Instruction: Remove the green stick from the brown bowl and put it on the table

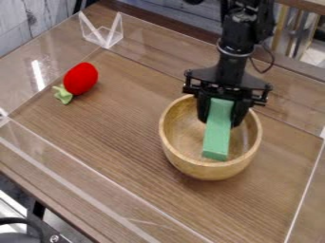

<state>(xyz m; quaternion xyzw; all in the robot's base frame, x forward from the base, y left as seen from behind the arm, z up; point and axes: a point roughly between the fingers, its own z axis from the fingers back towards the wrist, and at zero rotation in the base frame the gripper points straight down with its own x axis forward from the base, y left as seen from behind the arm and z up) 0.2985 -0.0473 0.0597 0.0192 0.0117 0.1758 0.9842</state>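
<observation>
Claw [222,94] fingertips meet the far end of the green stick [218,131] in the camera view, seemingly pinching it, though the contact is too dark to confirm. From there the stick runs toward the near rim, its long axis pointing away from the arm, within the brown bowl [174,156]. Lifting it out probably turns on clearing that near wall. The stick looks flat, smooth and pale green, a plain slab with straight edges.
</observation>
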